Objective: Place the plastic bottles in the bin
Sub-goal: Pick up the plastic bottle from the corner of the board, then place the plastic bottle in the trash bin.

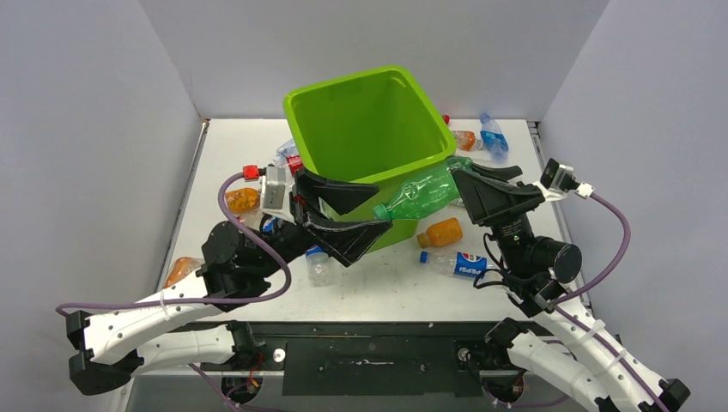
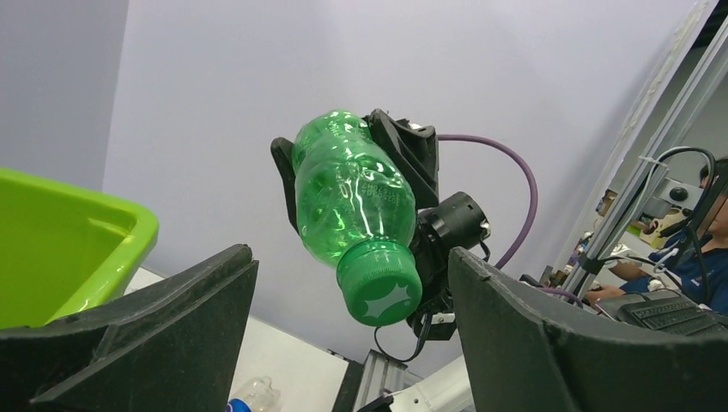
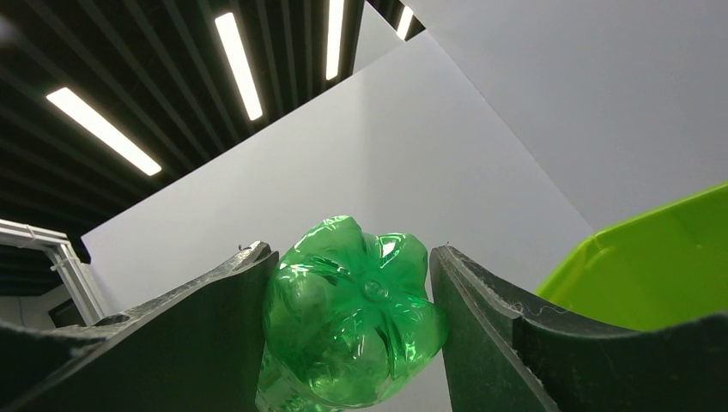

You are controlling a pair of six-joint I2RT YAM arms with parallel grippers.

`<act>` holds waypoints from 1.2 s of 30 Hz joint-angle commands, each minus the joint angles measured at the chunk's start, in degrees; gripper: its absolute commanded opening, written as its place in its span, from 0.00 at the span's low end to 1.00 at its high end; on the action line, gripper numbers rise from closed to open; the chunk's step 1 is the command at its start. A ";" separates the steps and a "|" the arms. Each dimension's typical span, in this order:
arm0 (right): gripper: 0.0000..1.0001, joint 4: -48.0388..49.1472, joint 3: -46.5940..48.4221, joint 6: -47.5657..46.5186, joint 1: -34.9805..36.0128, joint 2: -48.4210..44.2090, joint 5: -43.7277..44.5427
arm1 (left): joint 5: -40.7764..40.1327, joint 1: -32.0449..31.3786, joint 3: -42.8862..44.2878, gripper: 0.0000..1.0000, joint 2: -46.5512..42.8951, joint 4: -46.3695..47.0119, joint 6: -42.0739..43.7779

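My right gripper (image 1: pixel 459 182) is shut on the base end of a green plastic bottle (image 1: pixel 422 196). It holds the bottle level in the air at the lime-green bin's (image 1: pixel 343 120) front right corner, cap toward my left gripper. The right wrist view shows the bottle's base (image 3: pixel 352 309) squeezed between both fingers. My left gripper (image 1: pixel 348 213) is open and empty in front of the bin, its jaws wide, facing the bottle's green cap (image 2: pixel 379 287) without touching it. Other bottles lie on the table: an orange one (image 1: pixel 440 232), a Pepsi one (image 1: pixel 455 263), a clear one (image 1: pixel 319 266).
More bottles lie left of the bin: an orange one (image 1: pixel 242 199) and another orange one (image 1: pixel 180 270) at the table's left edge. Behind the bin on the right lie an orange bottle (image 1: pixel 464 139) and a blue-labelled one (image 1: pixel 493 136). Grey walls enclose the table.
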 commanded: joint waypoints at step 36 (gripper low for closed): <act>0.90 -61.05 30.42 -24.92 1.68 -4.31 20.68 | -31.86 -0.50 25.53 0.00 1.30 -31.59 22.08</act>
